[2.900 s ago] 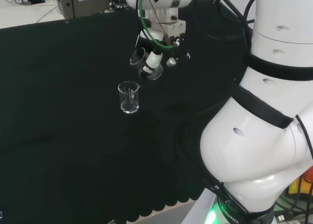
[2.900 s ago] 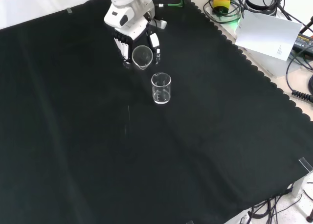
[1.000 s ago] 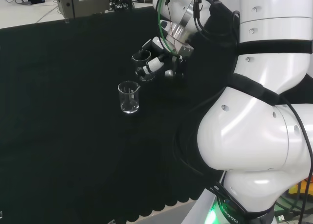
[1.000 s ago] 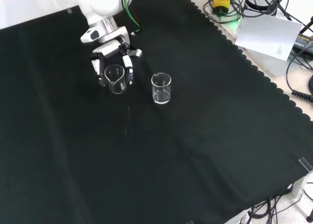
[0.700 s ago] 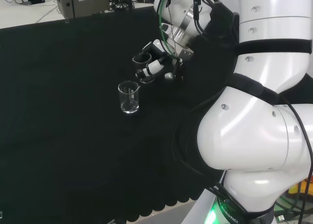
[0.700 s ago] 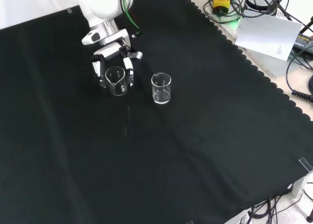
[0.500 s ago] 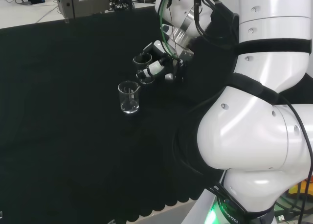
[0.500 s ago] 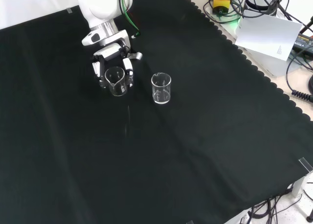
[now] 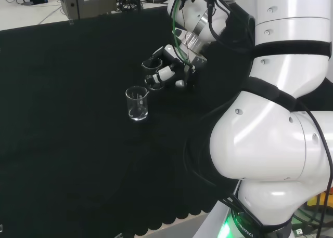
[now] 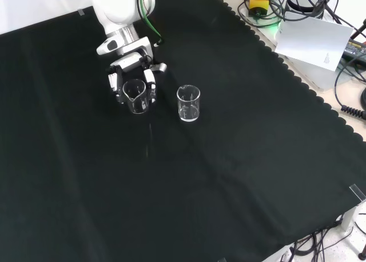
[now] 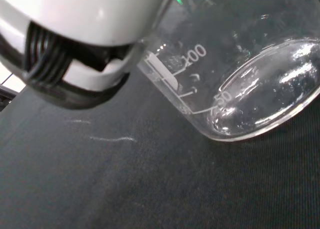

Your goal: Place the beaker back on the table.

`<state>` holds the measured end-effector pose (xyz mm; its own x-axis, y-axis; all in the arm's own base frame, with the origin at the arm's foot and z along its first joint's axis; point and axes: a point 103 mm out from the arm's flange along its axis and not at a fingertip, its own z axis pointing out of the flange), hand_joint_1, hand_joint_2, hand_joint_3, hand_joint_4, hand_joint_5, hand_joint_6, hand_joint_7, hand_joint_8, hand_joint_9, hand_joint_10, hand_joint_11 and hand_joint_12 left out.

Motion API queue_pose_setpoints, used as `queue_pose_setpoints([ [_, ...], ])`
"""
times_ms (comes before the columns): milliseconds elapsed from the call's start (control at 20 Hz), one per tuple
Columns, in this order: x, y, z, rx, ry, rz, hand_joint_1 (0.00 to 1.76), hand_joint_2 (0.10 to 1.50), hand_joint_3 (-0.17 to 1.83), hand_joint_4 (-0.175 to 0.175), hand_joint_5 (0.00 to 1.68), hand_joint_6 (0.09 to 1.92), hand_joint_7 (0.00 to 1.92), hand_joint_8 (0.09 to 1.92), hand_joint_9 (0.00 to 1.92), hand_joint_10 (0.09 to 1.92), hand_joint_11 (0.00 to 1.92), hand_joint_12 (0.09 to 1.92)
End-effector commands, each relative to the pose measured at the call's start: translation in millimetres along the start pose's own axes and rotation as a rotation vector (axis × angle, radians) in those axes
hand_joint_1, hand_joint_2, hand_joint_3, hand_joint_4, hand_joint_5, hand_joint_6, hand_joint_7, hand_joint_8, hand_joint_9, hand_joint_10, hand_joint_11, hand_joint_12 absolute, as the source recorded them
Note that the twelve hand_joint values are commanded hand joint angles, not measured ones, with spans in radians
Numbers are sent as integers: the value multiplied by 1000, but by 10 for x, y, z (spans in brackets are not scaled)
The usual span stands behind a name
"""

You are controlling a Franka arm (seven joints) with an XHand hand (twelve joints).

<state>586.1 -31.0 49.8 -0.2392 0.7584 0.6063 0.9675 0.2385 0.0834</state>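
A clear glass beaker [image 10: 135, 96] is held by the hand [image 10: 132, 73], whose fingers [image 10: 150, 79] are curled round its wall on both sides. In the front view this held beaker is seen to the left of a second beaker [image 10: 188, 103], which stands upright and alone on the black cloth [image 10: 240, 176]; the two are near each other but not touching. The spout of the held beaker is turned toward the camera of the front view.

In the head view the held beaker [image 9: 153, 71] is found behind the second beaker [image 9: 137, 103] and a little to its right, with the hand [image 9: 167, 66] closed on it from the right side.

In the wrist view the glass base of the held beaker [image 11: 260, 94] is seen tilted, with printed scale marks on its wall, and a white and black part of the hand [image 11: 80, 44] lies against the glass. The base is very close to the cloth [image 11: 125, 189]; whether it touches the cloth cannot be told.
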Motion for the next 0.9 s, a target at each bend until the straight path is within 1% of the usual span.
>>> queue_pose_setpoints([
  [50,-19,-45,3,32,12,4,1296,1000,49,-175,1141,743,1059,811,1443,87,1255,706],
  [100,-21,-55,1,48,8,7,1241,1023,27,-163,1124,767,1012,745,1396,87,1246,726],
  [200,-28,-83,-6,79,-8,10,1202,988,-32,-75,923,755,894,668,1295,87,1141,801],
  [250,-24,-97,-10,86,-13,13,1182,978,-59,-48,830,753,840,652,1243,87,1060,861],
  [300,-17,-112,-21,96,-27,13,1164,976,-86,-34,748,753,788,645,1196,87,981,922],
  [450,23,-149,-84,137,-63,16,1098,983,-159,-21,587,723,658,638,1077,87,769,1080],
  [500,41,-154,-106,167,-77,19,1075,979,-168,-19,547,700,626,636,1038,87,695,1128],
  [700,131,-195,-198,254,-141,26,990,944,-175,-24,414,519,502,631,899,87,477,1263],
  [900,268,-274,-411,237,-139,27,926,911,-175,-26,365,311,328,623,733,87,295,1337],
])
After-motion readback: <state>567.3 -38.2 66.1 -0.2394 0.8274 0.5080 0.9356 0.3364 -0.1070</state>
